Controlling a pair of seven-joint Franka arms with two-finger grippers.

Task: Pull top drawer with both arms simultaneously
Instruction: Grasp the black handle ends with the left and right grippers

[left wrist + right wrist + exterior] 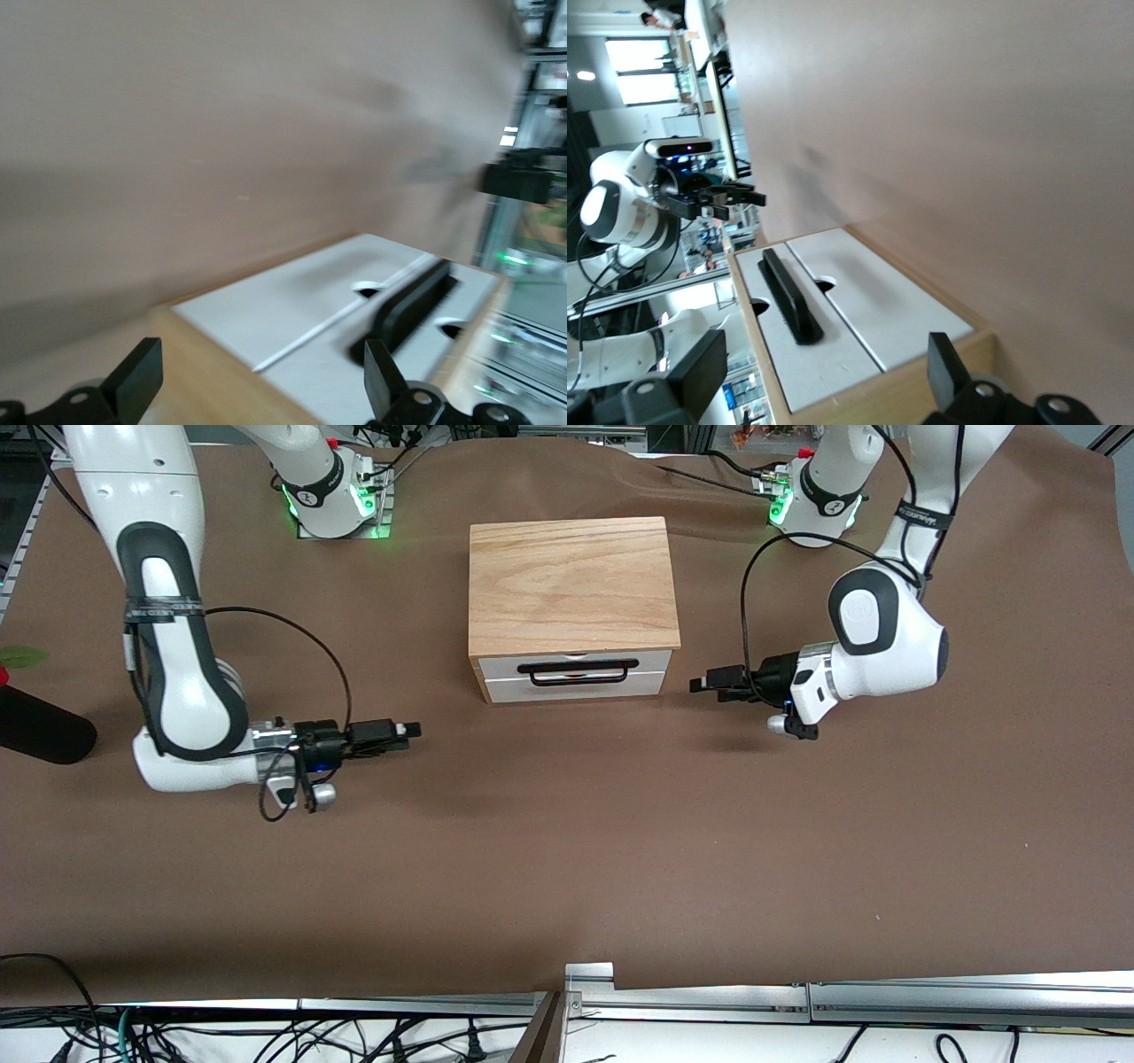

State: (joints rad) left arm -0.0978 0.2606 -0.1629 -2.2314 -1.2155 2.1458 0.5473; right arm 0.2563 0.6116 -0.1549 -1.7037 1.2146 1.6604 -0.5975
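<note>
The top drawer (576,662), shut in the light-oak cabinet (571,584) mid-table, faces the front camera, with the left gripper (704,684) beside the cabinet toward the left arm's end and the right gripper (409,731) toward the right arm's end, both jaws apart and empty.

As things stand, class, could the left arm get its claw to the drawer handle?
Probably yes: the left claw is open, hanging beside the cabinet, with only bare table between it and the handle.
</note>
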